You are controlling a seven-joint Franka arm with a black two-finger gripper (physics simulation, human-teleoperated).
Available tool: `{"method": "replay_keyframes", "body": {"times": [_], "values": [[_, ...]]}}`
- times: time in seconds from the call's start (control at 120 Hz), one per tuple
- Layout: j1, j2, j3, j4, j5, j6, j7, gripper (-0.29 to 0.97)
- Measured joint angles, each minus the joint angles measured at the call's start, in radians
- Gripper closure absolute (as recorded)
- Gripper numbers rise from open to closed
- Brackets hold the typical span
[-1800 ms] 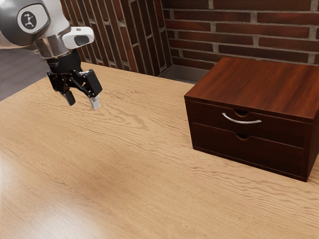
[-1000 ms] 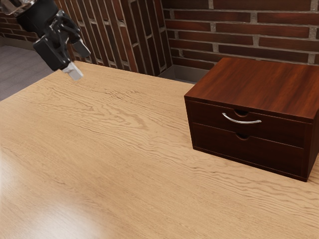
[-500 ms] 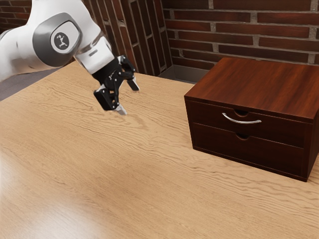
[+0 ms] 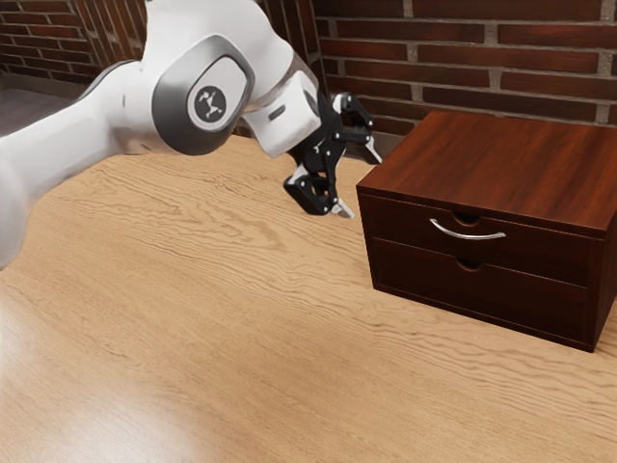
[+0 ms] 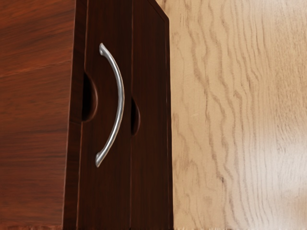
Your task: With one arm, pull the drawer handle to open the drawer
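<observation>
One gripper (image 4: 353,183), fingers spread and empty, hung beside one cabinet (image 4: 501,159); its upper drawer (image 4: 545,251) and lower drawer (image 4: 482,289) sat closed, one handle (image 4: 467,233) on the upper.

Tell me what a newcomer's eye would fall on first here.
The big white arm comes in from the exterior view's left, its black tool open in the air just off the upper corner of the dark wooden cabinet. Next comes the curved silver handle on the shut top drawer, the one bright thing on that dark front; the tool is not touching it.
</observation>
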Motion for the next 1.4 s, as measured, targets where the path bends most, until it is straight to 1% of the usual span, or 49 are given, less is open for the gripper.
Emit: {"method": "replay_keyframes", "body": {"times": [0.083,0.192,0.292,0.375,0.467,0.642,0.883,1.092,1.233,1.4], "values": [[-0.007,0.008,-0.001,0.0,0.004,0.024,-0.019,0.15],[-0.04,0.021,-0.001,0.0,0.007,0.045,-0.049,0.2],[-0.069,0.058,0.0,0.003,0.008,0.068,-0.076,0.24],[-0.087,0.108,0.0,0.043,0.009,0.082,-0.096,0.29],[-0.094,0.133,0.0,0.059,0.009,0.092,-0.114,0.33],[-0.114,0.155,0.0,0.06,0.011,0.102,-0.146,0.36],[-0.138,0.169,0.0,0.058,0.041,0.125,-0.181,0.39],[-0.14,0.201,0.0,0.061,0.062,0.164,-0.2,0.43],[-0.14,0.218,0.0,0.065,0.066,0.181,-0.209,0.48],[-0.139,0.248,0.002,0.092,0.067,0.19,-0.215,0.5]]}}
